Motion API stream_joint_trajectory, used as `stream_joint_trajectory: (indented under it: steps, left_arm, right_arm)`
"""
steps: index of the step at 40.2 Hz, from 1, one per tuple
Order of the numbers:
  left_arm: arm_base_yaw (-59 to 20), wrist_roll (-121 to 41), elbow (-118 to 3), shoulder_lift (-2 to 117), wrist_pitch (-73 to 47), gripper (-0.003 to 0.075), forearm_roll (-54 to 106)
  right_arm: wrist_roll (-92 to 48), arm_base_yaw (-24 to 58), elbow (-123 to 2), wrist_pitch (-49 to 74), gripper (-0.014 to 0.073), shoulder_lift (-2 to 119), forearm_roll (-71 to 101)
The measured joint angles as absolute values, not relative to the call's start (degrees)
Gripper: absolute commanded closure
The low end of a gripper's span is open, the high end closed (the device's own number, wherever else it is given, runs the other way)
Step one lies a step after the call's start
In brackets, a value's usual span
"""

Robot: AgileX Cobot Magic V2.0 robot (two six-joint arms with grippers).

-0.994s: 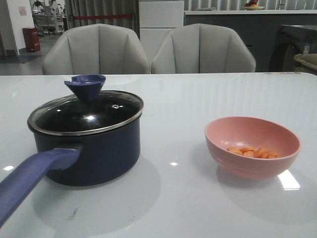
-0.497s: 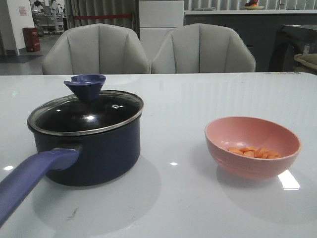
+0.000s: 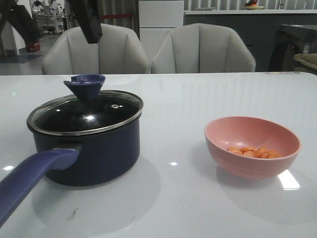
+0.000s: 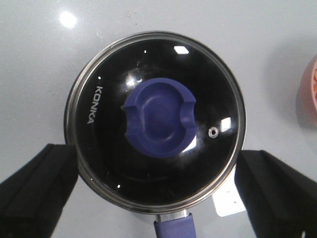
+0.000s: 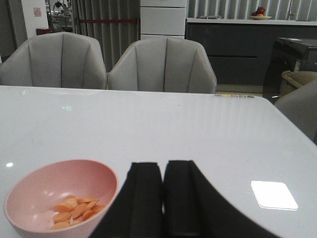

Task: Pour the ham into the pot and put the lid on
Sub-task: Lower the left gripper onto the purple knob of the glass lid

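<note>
Pot handle (image 3: pixel 29 176): nearest of all, it runs out toward the front-left corner of the table (image 3: pixel 198 99); a low pass by the left arm could knock it and spin the pot.
Pot (image 3: pixel 94 151): sits on the left half of the table, toward the front edge, closed.
Lid (image 3: pixel 85 115): seated flat on the pot rim, glass shining, so no ham can go in until it is lifted clear.
Knob (image 4: pixel 159 117): the blue funnel flares upward; a pinch low on its narrow stem looks safer, since a grip on the sloped rim could slide off and drop glass on metal.
Bowl (image 3: pixel 252 146): on the right half, well apart from the pot.
Ham (image 3: pixel 253 152): a small heap of orange slices low in the bowl; a hasty tilt on the way across could scatter them on the table.
Left gripper (image 4: pixel 158 198): spread wide, high above the lid, fingers either side of it and touching nothing; a descent off-centre would strike the glass.
Right gripper (image 5: pixel 163 191): fingers pressed together, empty, well short of the bowl; it must spread before it can take the rim, or it will shove the bowl.
</note>
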State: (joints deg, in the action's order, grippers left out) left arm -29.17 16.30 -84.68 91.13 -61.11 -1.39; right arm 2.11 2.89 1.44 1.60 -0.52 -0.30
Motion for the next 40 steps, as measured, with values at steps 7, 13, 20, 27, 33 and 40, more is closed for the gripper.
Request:
stream_joint_trajectory:
  steps: [7, 13, 20, 27, 33, 40]
  left_arm:
    - [-29.31, 17.51, -90.08, 97.14, -64.74, 0.0043, -1.39]
    - [-29.31, 18.11, -93.24, 101.07, -66.87, 0.0043, -1.28]
    - [-29.31, 18.22, -94.82, 104.22, -69.2, 0.0043, -1.08]
    - [-29.31, 18.33, -95.44, 106.85, -69.61, 0.0043, 0.0]
    - [-29.31, 18.33, -95.56, 108.2, -69.95, 0.0043, 0.3]
    - [-29.31, 18.57, -95.56, 109.9, -70.08, 0.0054, 0.72]
  right_arm:
    - [2.11, 2.89, 1.44, 1.6, 0.0442, -0.52, -0.3]
    - [2.11, 2.89, 1.44, 1.6, 0.0442, -0.52, -0.3]
    - [2.11, 2.89, 1.44, 1.6, 0.0442, -0.52, -0.3]
    - [2.11, 2.89, 1.44, 1.6, 0.0442, -0.52, -0.3]
    - [2.11, 2.89, 1.44, 1.6, 0.0442, -0.52, -0.3]
    - [2.11, 2.89, 1.44, 1.6, 0.0442, -0.52, -0.3]
